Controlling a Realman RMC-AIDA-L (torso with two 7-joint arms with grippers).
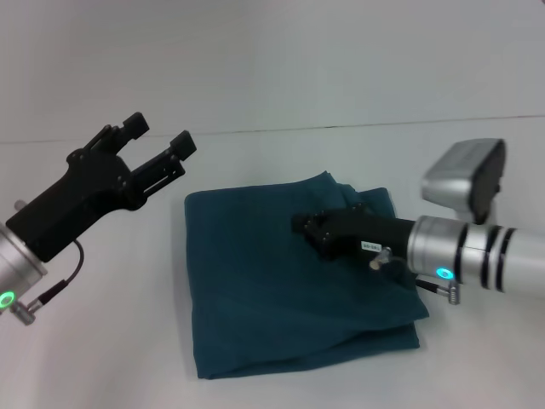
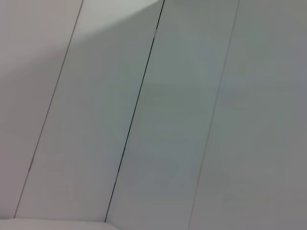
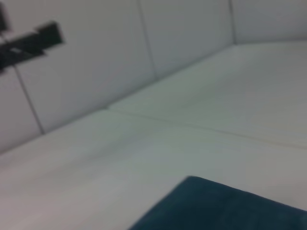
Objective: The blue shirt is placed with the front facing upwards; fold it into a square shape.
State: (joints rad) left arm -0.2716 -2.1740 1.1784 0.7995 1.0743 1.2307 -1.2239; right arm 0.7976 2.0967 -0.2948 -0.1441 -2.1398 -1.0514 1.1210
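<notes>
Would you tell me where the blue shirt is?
In the head view the blue shirt lies folded mid-table, under the right gripper, right of the raised left gripper.

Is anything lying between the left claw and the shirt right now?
No. In the head view, only bare white table separates the raised, open left claw from the folded blue shirt.

Soft matt cloth on the blue shirt [image 1: 272, 290]; smooth matt white table [image 1: 102, 358]; matt black plastic left gripper [image 1: 158, 143].
</notes>
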